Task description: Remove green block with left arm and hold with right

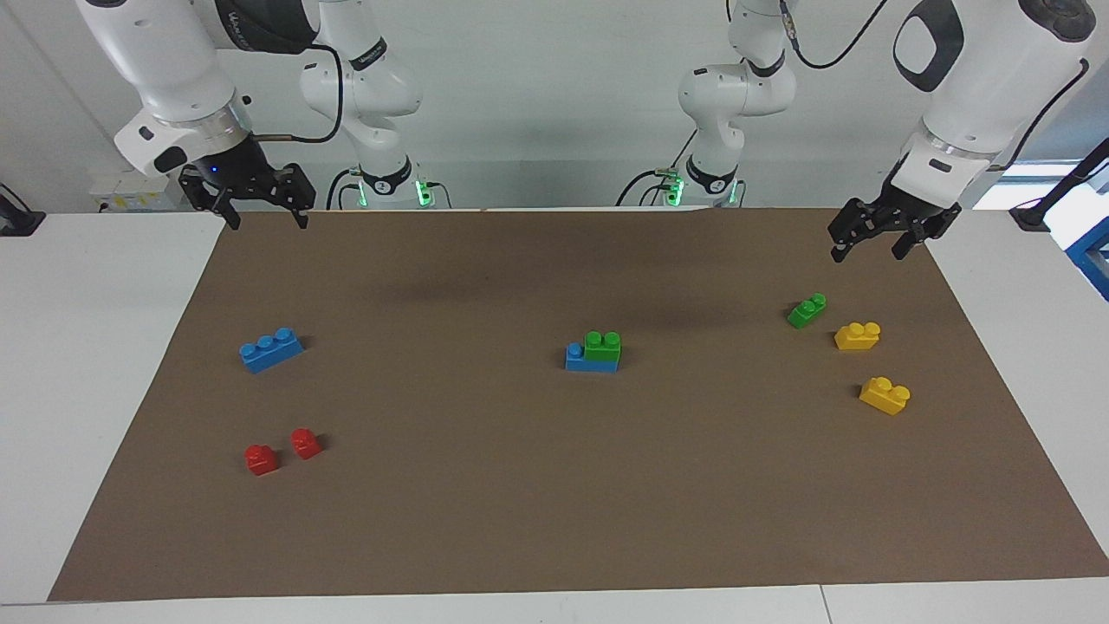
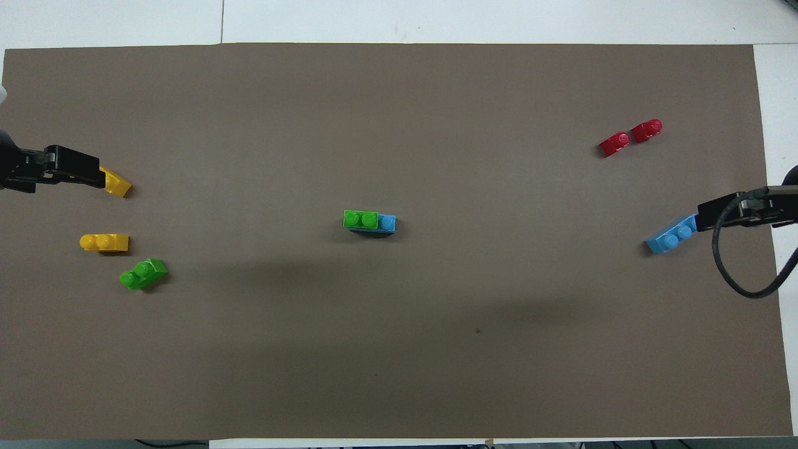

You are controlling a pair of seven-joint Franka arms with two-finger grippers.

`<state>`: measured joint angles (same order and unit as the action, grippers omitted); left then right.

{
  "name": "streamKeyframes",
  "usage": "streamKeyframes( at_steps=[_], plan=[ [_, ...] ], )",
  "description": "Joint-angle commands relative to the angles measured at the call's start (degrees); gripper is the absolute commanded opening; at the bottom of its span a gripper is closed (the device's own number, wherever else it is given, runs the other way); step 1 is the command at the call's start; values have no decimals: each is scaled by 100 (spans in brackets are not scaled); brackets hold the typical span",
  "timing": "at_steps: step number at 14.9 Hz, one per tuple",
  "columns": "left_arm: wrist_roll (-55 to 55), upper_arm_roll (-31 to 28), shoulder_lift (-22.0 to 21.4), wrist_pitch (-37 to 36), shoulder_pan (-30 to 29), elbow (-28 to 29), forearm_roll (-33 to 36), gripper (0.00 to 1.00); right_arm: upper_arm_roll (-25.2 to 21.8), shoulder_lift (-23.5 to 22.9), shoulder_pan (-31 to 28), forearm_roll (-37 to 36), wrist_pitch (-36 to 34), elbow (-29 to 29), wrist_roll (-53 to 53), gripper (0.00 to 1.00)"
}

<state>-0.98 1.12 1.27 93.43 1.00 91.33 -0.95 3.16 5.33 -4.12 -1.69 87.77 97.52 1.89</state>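
Note:
The green block (image 1: 602, 344) is bright green with two studs. It sits on top of a blue three-stud brick (image 1: 589, 361) in the middle of the brown mat, covering two of its studs; the pair also shows in the overhead view, green block (image 2: 361, 219) on blue brick (image 2: 387, 223). My left gripper (image 1: 869, 254) hangs open and empty in the air over the mat's edge at the left arm's end, above a yellow brick. My right gripper (image 1: 267, 224) hangs open and empty over the mat's edge at the right arm's end.
Two yellow bricks (image 1: 857, 335) (image 1: 885, 395) lie beside a darker green block (image 2: 143, 274) at the left arm's end. A lone blue brick (image 1: 271, 349) and two red blocks (image 1: 261, 458) (image 1: 306, 443) lie at the right arm's end.

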Motion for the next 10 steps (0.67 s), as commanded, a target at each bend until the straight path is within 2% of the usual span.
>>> streamKeyframes(
  at_steps=[1, 7, 10],
  plan=[
    [71, 29, -118, 87, -47, 104, 86, 100, 27, 56, -28, -7, -50, 83, -101, 100],
    [71, 29, -118, 96, -47, 104, 86, 100, 26, 56, -54, 98, 12, 118, 66, 100],
    [71, 29, -135, 114, -47, 122, 86, 100, 18, 118, -290, 528, 291, 337, -870, 100]
  ],
)
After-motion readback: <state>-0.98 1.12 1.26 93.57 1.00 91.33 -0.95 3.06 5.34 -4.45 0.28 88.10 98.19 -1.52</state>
